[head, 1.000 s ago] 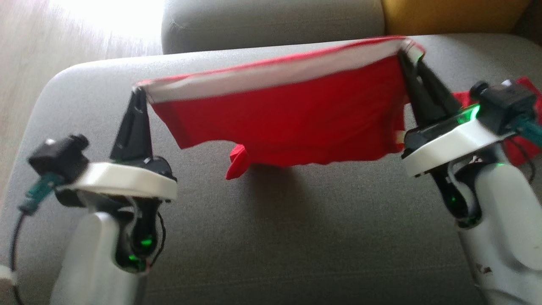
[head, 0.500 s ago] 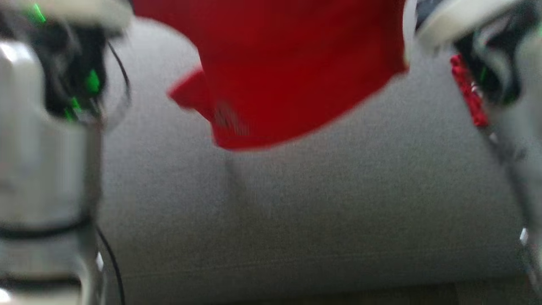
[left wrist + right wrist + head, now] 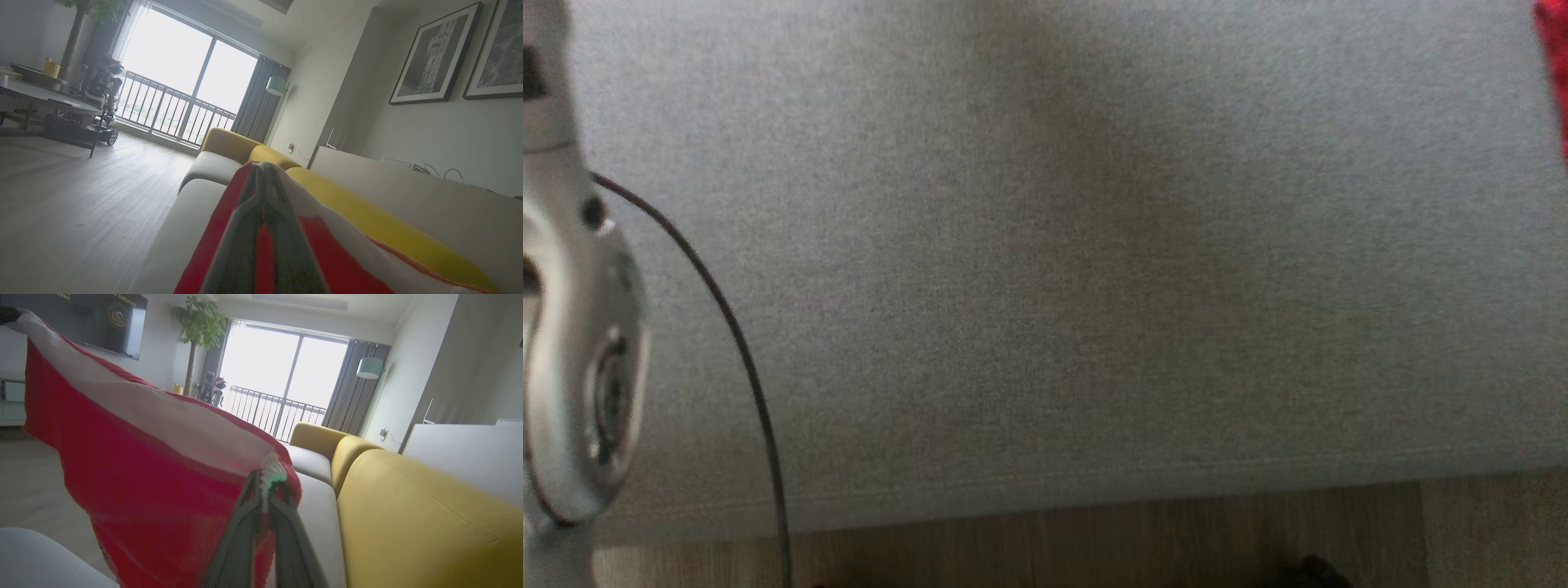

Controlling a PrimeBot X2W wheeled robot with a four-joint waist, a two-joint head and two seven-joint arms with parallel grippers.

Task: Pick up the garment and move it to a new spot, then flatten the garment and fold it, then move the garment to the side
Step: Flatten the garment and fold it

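The garment (image 3: 143, 490) is red with a broad white band along its top edge. It hangs stretched in the air between my two grippers. In the right wrist view my right gripper (image 3: 267, 479) is shut on one end of the white band. The cloth runs from there to the upper left, where my left gripper's dark tip (image 3: 8, 314) holds the other end. The left wrist view has my left gripper (image 3: 261, 167) shut on the garment (image 3: 212, 245), with cloth draped over both fingers. In the head view my pale left forearm (image 3: 572, 327) stands at the left edge.
A grey sofa seat (image 3: 1054, 245) lies below, its front edge meeting wooden floor (image 3: 1094, 539). A dark cable (image 3: 727, 327) hangs from the left arm. A red scrap (image 3: 1553, 65) shows at the upper right edge. Yellow backrests (image 3: 408, 506) run along the sofa.
The head camera has tilted down, so the garment and both grippers have passed out of its top edge. The stretched garment stays gripped at both ends.
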